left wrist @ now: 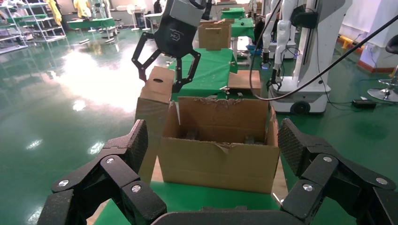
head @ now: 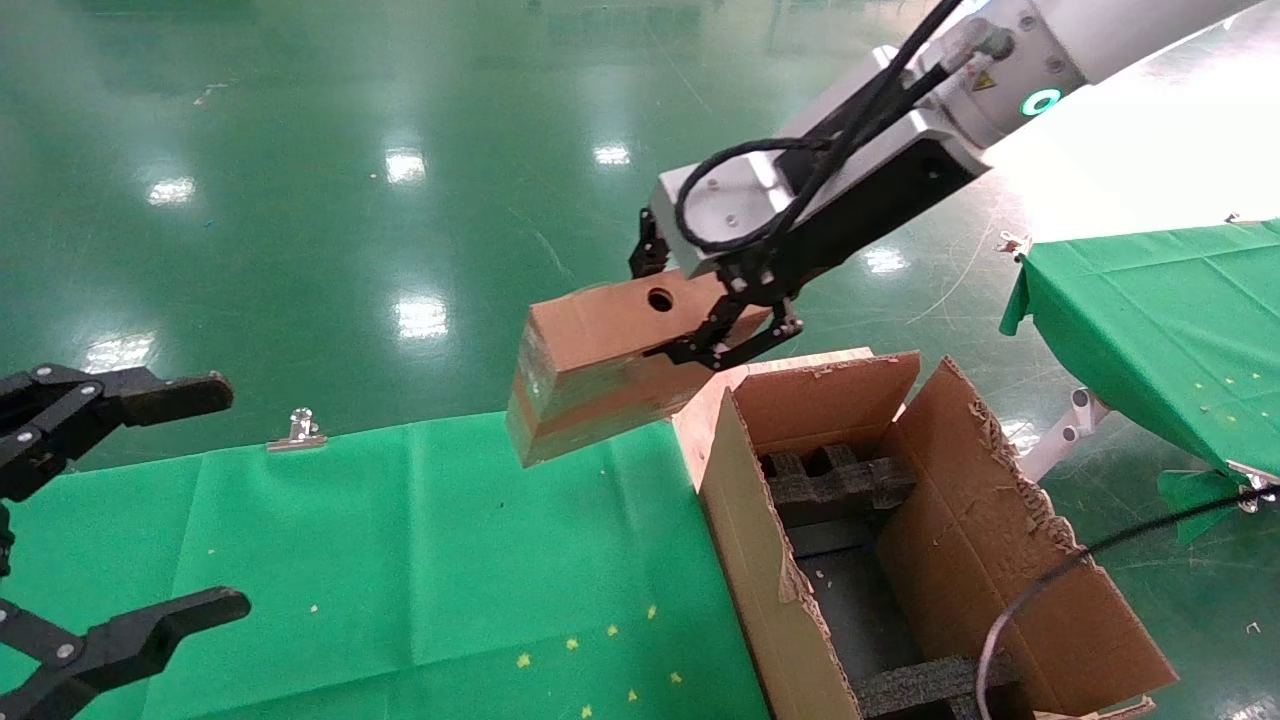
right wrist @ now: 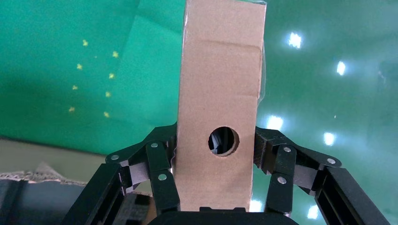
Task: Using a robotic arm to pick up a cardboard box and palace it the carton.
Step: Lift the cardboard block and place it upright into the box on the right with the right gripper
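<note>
The robotic arm, at the upper right of the head view, is glossy white with a lit green ring, a yellow warning label, a grey camera block and looped black cable. Its right gripper is black, multi-link, with silver rivets. The left gripper, at lower left, is bare black with textured pads.

Carton as landmark. Left gripper spread open to the left of it. Beyond its far left corner, right gripper clamps cardboard box, raised above the green table.
</note>
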Motion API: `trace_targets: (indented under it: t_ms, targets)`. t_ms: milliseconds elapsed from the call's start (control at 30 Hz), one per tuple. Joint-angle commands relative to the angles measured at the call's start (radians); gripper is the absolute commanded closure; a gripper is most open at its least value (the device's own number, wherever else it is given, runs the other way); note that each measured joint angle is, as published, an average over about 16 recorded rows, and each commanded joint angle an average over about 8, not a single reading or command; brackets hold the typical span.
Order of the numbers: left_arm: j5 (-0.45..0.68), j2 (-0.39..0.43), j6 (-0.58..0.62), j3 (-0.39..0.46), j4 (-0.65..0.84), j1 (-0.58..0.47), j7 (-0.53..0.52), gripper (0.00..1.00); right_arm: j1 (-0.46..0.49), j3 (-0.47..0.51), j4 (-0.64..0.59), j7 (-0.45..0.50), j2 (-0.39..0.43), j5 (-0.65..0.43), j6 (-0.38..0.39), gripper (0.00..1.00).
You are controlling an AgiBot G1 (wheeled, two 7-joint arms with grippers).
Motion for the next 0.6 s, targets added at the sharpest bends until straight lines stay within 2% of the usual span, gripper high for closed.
trace_targets:
  t_ms: [33, 300, 600]
  targets:
    - [0.0, 0.0, 0.0, 0.0, 0.0, 0.0, 0.0, 0.0, 0.014, -0.029, -0.02, -0.01, 0.005, 0.022, 0.0, 1.0]
    - [0.0, 0.0, 0.0, 0.0, 0.0, 0.0, 0.0, 0.0, 0.091, -0.15, -0.062, -0.04, 0.101, 0.063, -0.002, 1.0]
    - [0.0, 0.0, 0.0, 0.0, 0.0, 0.0, 0.0, 0.0, 0.169, -0.31, -0.054, -0.045, 0.22, 0.099, -0.004, 1.0]
